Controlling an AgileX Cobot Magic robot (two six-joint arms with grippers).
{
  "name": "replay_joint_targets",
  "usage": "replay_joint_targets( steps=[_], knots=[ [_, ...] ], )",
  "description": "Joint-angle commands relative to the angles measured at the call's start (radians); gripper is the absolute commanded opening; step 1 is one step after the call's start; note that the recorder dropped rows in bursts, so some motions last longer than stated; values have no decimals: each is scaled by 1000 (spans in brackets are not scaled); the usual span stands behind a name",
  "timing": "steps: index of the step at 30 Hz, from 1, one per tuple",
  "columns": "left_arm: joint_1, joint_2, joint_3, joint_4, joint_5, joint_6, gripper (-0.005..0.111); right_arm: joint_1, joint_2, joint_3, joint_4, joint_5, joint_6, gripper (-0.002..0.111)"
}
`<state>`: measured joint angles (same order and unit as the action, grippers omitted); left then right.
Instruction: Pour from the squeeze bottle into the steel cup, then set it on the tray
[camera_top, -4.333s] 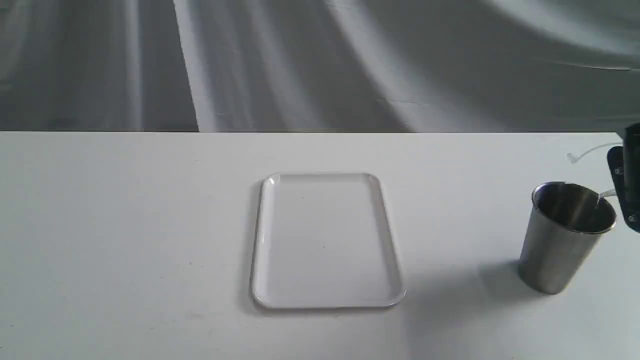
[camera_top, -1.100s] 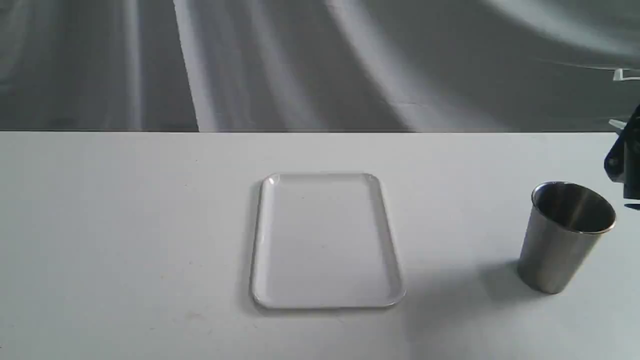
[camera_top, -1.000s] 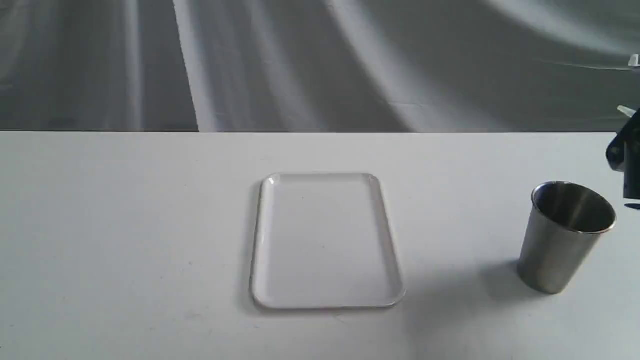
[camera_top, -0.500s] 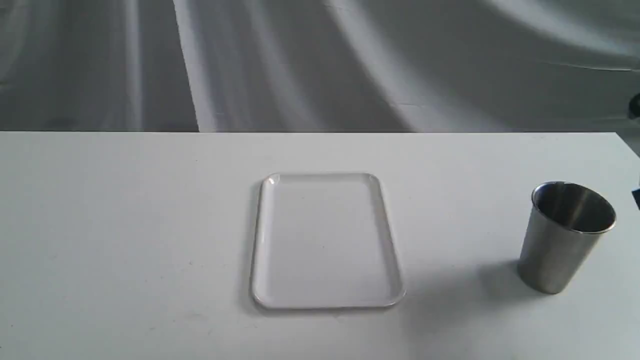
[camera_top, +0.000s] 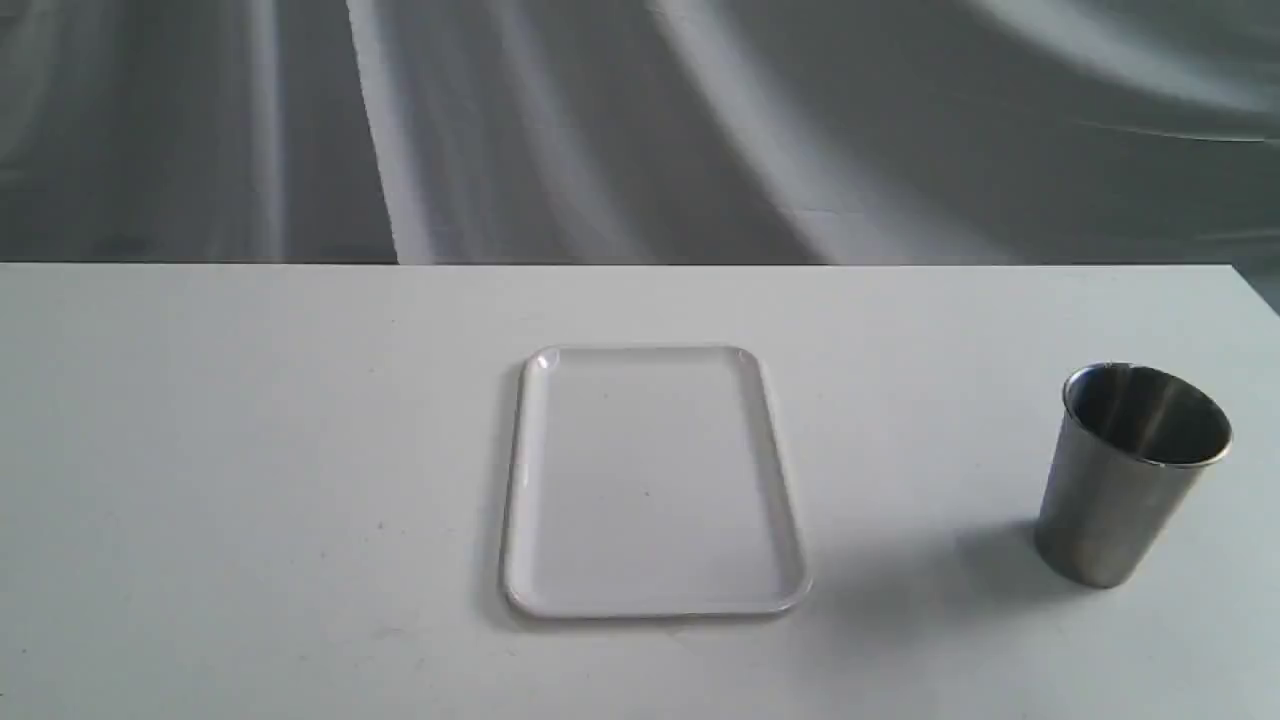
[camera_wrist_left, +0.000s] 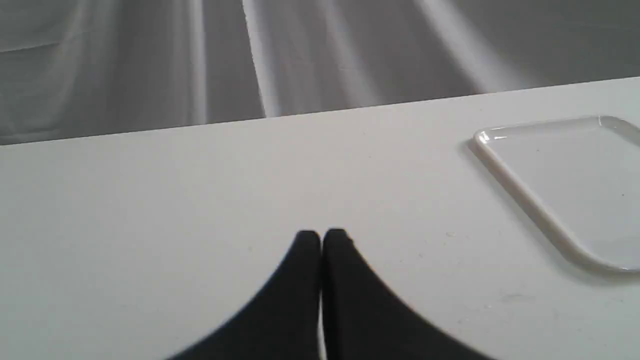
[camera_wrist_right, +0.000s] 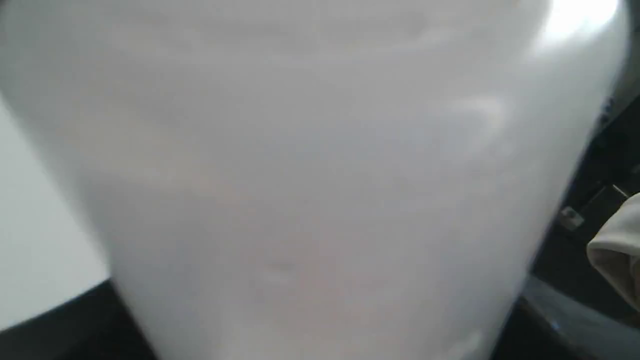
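Shows tray (camera_top: 655, 480) lying flat at middle of table (camera_top: 250, 450); shows cup (camera_top: 1120, 500) upright well to its right, apart from it, mouth up; shows left gripper (camera_wrist_left: 321, 239) over bare table near a tray corner, tips pressed together, gripping nothing; fills right wrist view with bottle (camera_wrist_right: 310, 175), whitish, blurred, very close; cannot tell whether right gripper clamps it.

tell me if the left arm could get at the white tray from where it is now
Probably yes. The left gripper is shut and holds nothing, low over the white table. The white tray lies close by on that table, and nothing stands between them.
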<state>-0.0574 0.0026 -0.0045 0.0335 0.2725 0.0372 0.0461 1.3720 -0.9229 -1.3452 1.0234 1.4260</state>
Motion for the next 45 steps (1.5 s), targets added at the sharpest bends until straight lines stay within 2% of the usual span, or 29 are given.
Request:
replay_joint_targets(
  steps=[1,4,15,23,27,31,37,41,45],
  knots=[
    [-6,-3,4,-1,-7,-3,0,5,-33,2,-30,-34,18,22],
    [-6,-3,4,-1,-7,-3,0,5,-56,2,-30,-92,16,22],
    [-6,-3,4,-1,-7,-5,0,5,-110,-35,-1,-514,-27,22],
    [-6,-3,4,-1,-7,-1,0,5,-101,-182,231,-886,-416,22],
    [-6,-3,4,-1,-7,-3,0,5,-62,-233,421,-1001,-632,22],
    [-6,-3,4,-1,-7,-5,0,53,-15,-251,578,-1012,-830,22],
    [-6,-3,4,-1,-7,-5,0,164,83,-253,936,-1084,-1175,22],
    [-6,-3,4,-1,-7,-5,0,220,172,-253,1128,-1138,-1329,22],
    [-6,-3,4,-1,-7,-3,0,261,266,-253,1176,-1184,-1370,22]
  ],
)
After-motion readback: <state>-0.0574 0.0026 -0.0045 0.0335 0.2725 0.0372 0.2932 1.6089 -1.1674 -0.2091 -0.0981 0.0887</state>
